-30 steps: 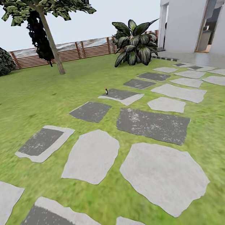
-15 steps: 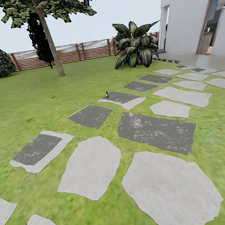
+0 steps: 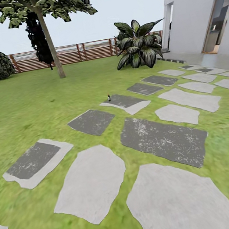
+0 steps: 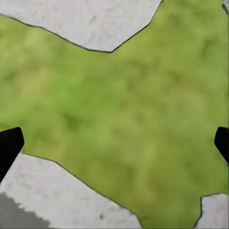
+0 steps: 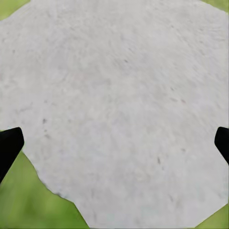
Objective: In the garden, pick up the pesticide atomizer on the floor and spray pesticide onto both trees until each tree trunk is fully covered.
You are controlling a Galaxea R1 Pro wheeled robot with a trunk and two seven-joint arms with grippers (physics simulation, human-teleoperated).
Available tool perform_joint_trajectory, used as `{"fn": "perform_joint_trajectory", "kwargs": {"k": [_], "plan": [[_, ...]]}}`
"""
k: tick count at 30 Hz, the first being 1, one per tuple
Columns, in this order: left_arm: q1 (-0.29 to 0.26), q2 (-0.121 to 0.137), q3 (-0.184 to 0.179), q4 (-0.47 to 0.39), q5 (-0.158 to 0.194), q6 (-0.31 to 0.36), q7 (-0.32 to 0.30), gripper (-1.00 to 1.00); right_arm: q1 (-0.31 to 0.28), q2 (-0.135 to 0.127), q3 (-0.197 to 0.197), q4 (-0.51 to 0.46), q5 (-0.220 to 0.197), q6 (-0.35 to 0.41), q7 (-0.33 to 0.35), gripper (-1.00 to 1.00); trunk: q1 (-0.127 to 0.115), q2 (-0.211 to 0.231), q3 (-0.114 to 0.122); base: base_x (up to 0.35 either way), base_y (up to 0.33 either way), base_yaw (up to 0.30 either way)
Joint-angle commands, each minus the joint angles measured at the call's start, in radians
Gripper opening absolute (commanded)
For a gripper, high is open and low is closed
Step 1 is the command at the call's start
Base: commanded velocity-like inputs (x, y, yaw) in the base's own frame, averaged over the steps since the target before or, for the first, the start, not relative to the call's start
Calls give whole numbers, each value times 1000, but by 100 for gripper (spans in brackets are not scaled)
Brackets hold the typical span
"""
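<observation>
The small dark upright pesticide atomizer [image 3: 108,98] stands far ahead of our pincers, about midway between them. Our left gripper [image 4: 114,143] and right gripper [image 5: 114,143] both hang spread wide, holding nothing, over grass and a pale stone; neither arm looks nearer.

**Left wrist view: lawn and stepping stones under spread fingers**

- Left gripper [image 4: 114,143]: two black fingertips [image 4: 8,145], one entering from each side edge of the picture, set far apart with bare ground between them. Nothing held.
- Grass lawn [image 4: 129,114]: blurred green and yellow-green turf, filling the middle of the picture.
- Pale grey stepping stone [image 4: 90,21]: irregular outline with a thin dark edge, bordering the grass.
- Second stepping stone [image 4: 62,200]: pale grey, with a darker grey patch [image 4: 19,214] at the picture's corner; beside the first-named fingertip.
- Third stone fragment [image 4: 214,212]: small pale corner, partly cut off.
</observation>
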Motion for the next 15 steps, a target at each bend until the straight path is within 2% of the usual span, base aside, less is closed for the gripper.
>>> {"fn": "perform_joint_trajectory", "kwargs": {"k": [1, 7, 11, 15], "plan": [[0, -2, 5, -2, 2, 0, 0, 100, 0, 6, 3, 6, 2, -2, -2, 100, 0, 0, 0, 288, 215, 0], [0, -2, 4, -2, 2, 0, 0, 100, 0, 10, 3, 13, 1, -2, -2, 100, 0, 0, 0, 289, 218, 0], [0, -2, 3, -4, 1, -1, 0, 100, 0, -2, 4, 26, -1, -2, 1, 100, 0, 0, 0, 290, 220, 0], [0, -2, 3, -5, 1, -2, 0, 100, 0, -3, 4, 27, -1, -2, 1, 100, 0, 0, 0, 290, 220, 0]]}}
